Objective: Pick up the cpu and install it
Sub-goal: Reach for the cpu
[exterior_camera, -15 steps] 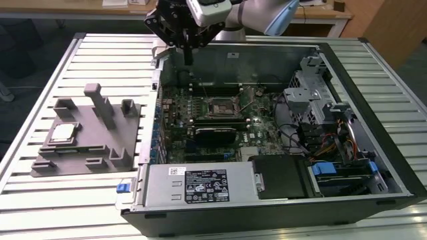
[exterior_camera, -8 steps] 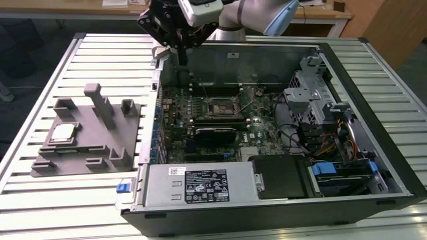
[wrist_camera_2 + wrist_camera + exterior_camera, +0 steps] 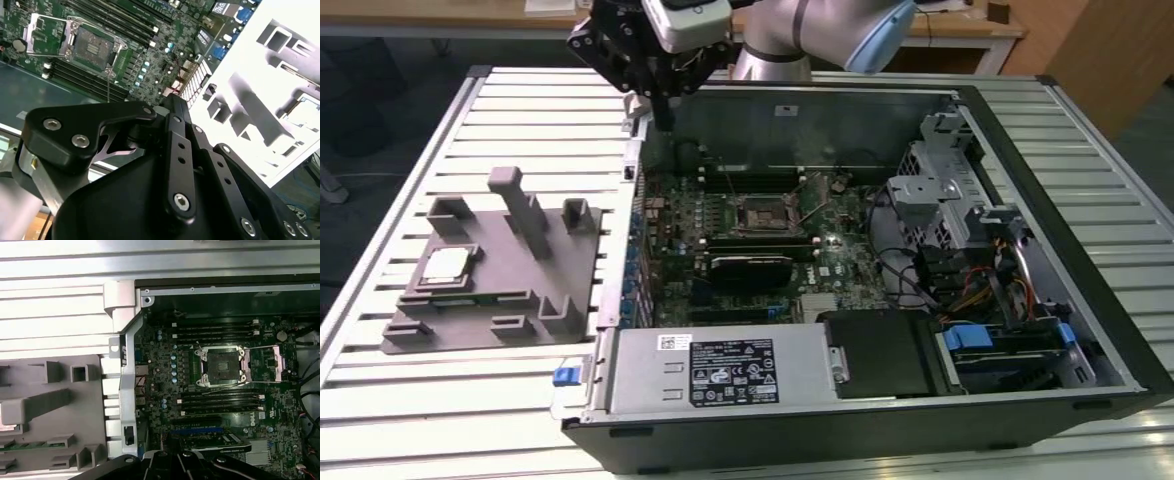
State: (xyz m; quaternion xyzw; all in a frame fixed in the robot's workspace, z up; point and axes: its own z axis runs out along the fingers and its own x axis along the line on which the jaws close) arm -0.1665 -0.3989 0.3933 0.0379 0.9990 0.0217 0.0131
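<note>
The cpu point(image 3: 447, 263), a small silver square chip, lies flat in a recess of the grey plastic fixture block point(image 3: 500, 285) on the exterior view's left, outside the computer case. The black-framed socket point(image 3: 761, 213) sits in the middle of the motherboard with its metal latch frame swung open; both wrist views show it point(image 3: 92, 47) point(image 3: 222, 365). My gripper point(image 3: 663, 118) hangs over the case's back left corner, high above the board and far from the cpu. Its fingers are shut with nothing between them.
The open case point(image 3: 1067, 200) lies on a slatted white table point(image 3: 400, 130). Drive cage, cables and a power supply point(image 3: 720, 370) fill its right and front. Memory sticks point(image 3: 217, 330) flank the socket. The case's metal wall point(image 3: 620, 250) stands between fixture and board.
</note>
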